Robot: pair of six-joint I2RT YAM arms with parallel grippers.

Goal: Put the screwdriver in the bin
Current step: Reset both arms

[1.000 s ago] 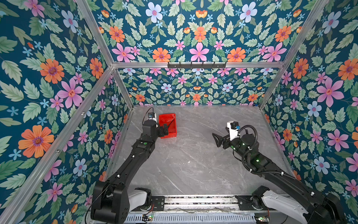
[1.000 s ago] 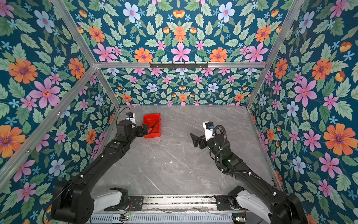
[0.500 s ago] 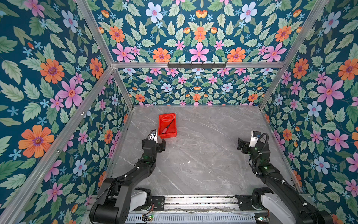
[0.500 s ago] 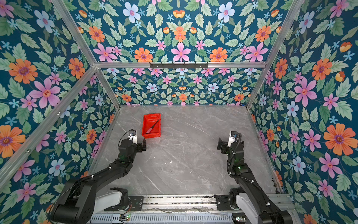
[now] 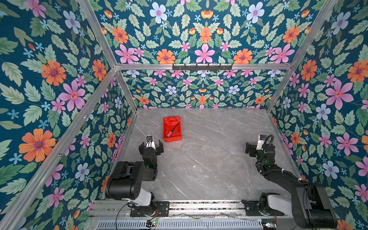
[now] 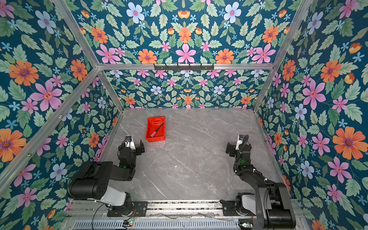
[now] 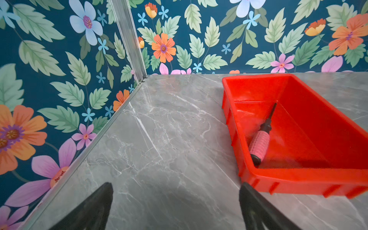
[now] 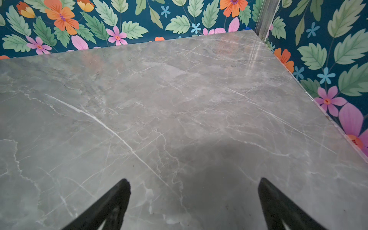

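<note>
The screwdriver (image 7: 259, 142) lies slantwise inside the bin (image 7: 298, 179), handle at a near corner. The left claw (image 7: 176, 184) hangs released near the bin. The right claw (image 8: 194, 180) is released too, well apart, above the table (image 8: 179, 99).

Lighting bright, even and diffuse, from overhead. In both wrist views a soft, blurred shadow lies on the table (image 8: 215, 157); pale sheen toward its far edge. Top views sharp throughout. The bin (image 7: 298, 177) shows glossy reflections inside.
</note>
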